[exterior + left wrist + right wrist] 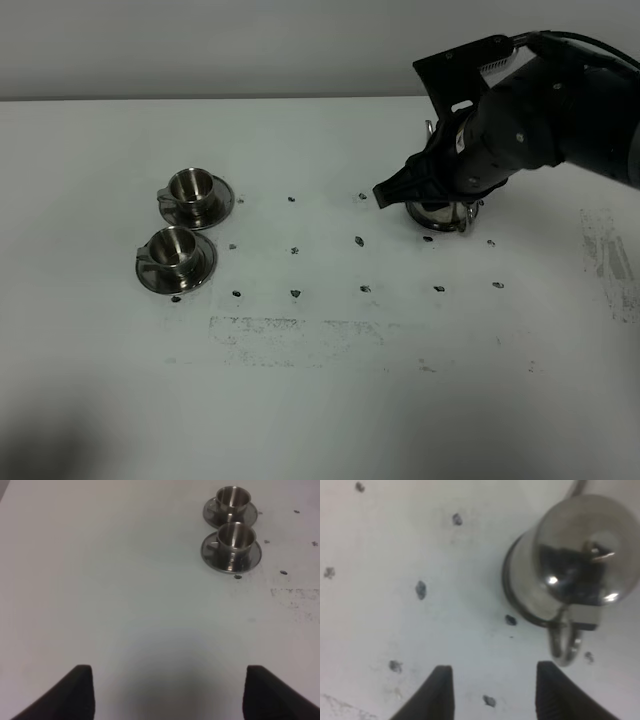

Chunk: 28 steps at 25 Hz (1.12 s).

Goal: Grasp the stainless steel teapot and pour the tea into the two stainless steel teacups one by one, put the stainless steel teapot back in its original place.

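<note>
The stainless steel teapot point(580, 575) stands upright on the white table, seen from above in the right wrist view with its domed lid on and its loop handle point(565, 645) toward the fingers. My right gripper point(495, 692) is open and empty, hovering just short of the handle. From the high camera the right arm covers most of the teapot point(437, 214), and the right gripper point(390, 192) points left. The two stainless steel teacups point(192, 193) point(172, 252) sit on saucers at the left. My left gripper point(167, 695) is open over bare table, well short of the teacups point(232, 500) point(235, 537). The tea is hidden.
Small dark marks point(358, 241) dot the table in rows between cups and teapot. A scuffed grey patch point(295, 335) lies nearer the front, and another point(610, 260) at the right edge. The left arm does not show in the high view.
</note>
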Each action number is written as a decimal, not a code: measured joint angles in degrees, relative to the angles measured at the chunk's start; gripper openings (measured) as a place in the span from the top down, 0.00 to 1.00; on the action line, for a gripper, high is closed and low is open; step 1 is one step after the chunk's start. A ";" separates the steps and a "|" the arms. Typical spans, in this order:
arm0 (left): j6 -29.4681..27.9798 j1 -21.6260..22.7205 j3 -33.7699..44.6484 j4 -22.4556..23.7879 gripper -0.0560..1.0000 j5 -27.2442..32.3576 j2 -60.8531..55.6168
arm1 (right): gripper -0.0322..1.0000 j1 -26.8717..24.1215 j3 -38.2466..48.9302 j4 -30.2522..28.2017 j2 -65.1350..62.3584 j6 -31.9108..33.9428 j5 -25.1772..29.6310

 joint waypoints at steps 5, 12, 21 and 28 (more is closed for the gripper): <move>0.00 0.00 0.00 0.00 0.37 0.00 0.00 | 0.56 -3.15 -5.94 2.19 2.10 -2.34 6.79; 0.00 0.00 0.00 0.00 0.37 0.00 0.00 | 0.53 -4.84 -13.33 5.45 6.92 -3.05 12.62; 0.00 0.00 0.00 0.00 0.37 0.00 0.00 | 0.53 -6.29 -19.35 7.33 12.70 -5.23 18.33; 0.00 0.00 0.00 0.00 0.37 0.00 0.00 | 0.53 -6.98 -19.93 6.79 15.47 -6.25 18.40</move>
